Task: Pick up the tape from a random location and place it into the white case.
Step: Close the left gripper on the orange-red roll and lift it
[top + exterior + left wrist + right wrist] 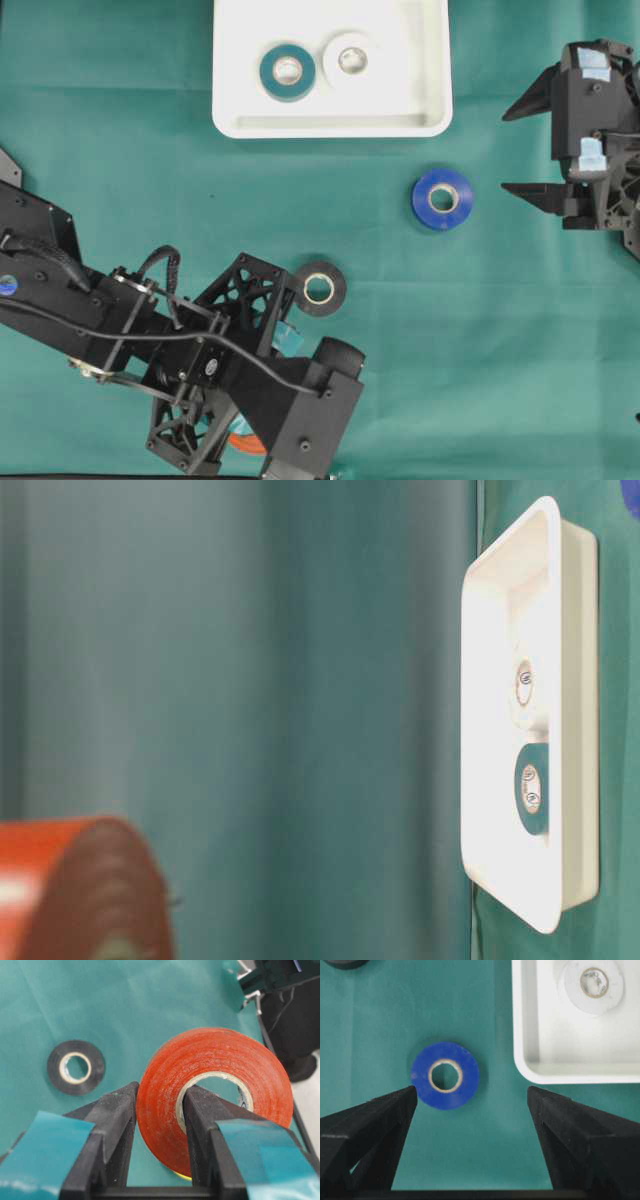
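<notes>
My left gripper (162, 1094) is shut on an orange tape roll (215, 1060), one finger inside its hole and one outside. The roll is held in the air. It shows as an orange sliver under the left arm in the overhead view (245, 443) and blurred in the table-level view (70, 890). The white case (330, 125) lies at the top centre, with a teal roll (287, 71) and a white roll (351, 60) inside. My right gripper (508, 150) is open and empty, just right of a blue roll (443, 199), which lies flat ahead of its fingers in the right wrist view (445, 1101).
A black tape roll (319, 288) lies flat on the green cloth beside the left arm and also shows in the left wrist view (76, 1067). The case's corner (520, 1035) lies ahead and to the right of the right gripper (471, 1091). The case also shows in the table-level view (580, 710).
</notes>
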